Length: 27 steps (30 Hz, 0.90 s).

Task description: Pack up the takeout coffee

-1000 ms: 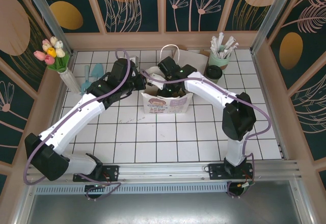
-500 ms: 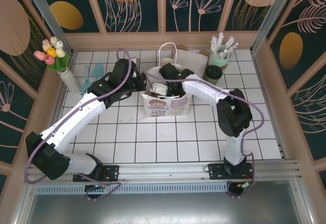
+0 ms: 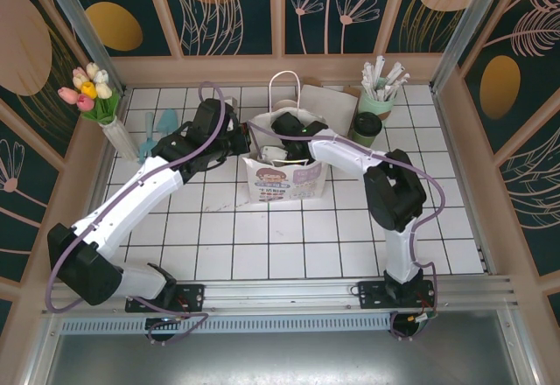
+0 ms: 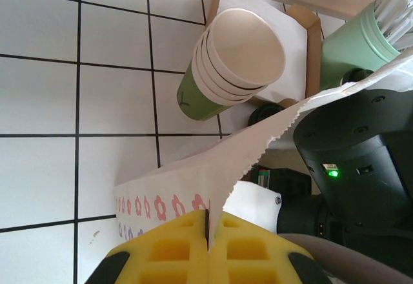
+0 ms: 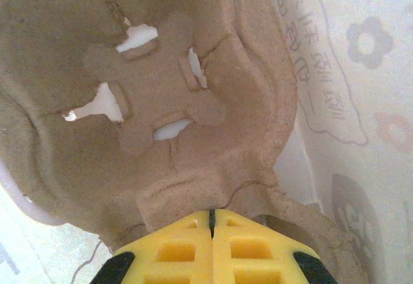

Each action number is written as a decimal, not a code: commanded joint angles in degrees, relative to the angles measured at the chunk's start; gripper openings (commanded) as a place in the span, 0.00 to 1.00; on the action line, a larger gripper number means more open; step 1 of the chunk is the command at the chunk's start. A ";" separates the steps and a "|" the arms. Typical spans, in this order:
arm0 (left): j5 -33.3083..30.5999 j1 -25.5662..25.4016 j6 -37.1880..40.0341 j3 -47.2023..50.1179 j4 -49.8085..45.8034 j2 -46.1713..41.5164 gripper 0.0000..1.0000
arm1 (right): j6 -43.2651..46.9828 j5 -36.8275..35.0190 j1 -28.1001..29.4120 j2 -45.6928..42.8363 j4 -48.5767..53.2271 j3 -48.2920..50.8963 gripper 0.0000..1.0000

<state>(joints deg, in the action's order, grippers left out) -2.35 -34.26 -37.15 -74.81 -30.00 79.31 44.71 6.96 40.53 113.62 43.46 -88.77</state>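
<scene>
One part of the packing looks prepared, and the main part is not done. The white paper bag point(image 3: 284, 179), printed with small flowers, stands open near the middle of the white tiled table point(image 3: 262, 245), a little toward its far edge. A brown moulded pulp cup carrier point(image 5: 161, 103) is down inside it. The takeout coffee point(image 3: 366, 128), a small dark-green paper cup with a black round lid, is outside the bag. It stands toward the far right corner of the table, just beside the mint-green cup of wrapped straws point(image 3: 378, 96). As I judge, the coffee must yet be picked up and set into the carrier.

The left claw point(image 4: 208, 229) is clenched on the zigzag top edge of the bag, at the bag's left side, with the paper pressed between its yellow pads point(image 4: 174, 248). The right claw point(image 5: 211, 223) reaches into the bag and is clamped on the rim of the carrier, with no gap between its pads.
</scene>
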 commanded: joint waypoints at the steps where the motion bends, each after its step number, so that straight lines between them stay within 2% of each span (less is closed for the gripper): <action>1: 1.10 -0.10 -0.73 -1.32 0.29 1.15 0.00 | 1.29 2.16 0.25 -4.48 0.92 1.92 0.00; 6: -0.52 -0.04 -1.00 -0.82 0.81 0.65 0.00 | 1.99 1.67 0.18 -3.92 1.72 4.73 0.00; 11: 0.62 -0.06 -1.00 0.49 2.32 0.23 0.00 | 2.93 -1.27 0.47 -0.77 2.42 4.10 0.00; 24: 2.89 -0.03 0.67 0.58 2.82 -0.63 0.00 | 4.85 -8.99 1.50 3.10 -7.27 4.34 0.00; 27: 2.72 -0.06 0.80 0.85 2.82 -1.14 0.00 | 5.00 -8.34 1.54 2.14 -6.24 3.71 0.00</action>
<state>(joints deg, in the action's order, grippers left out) -2.15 -34.00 -37.52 -74.13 -28.53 79.55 47.70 1.80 41.52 113.43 39.07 -85.12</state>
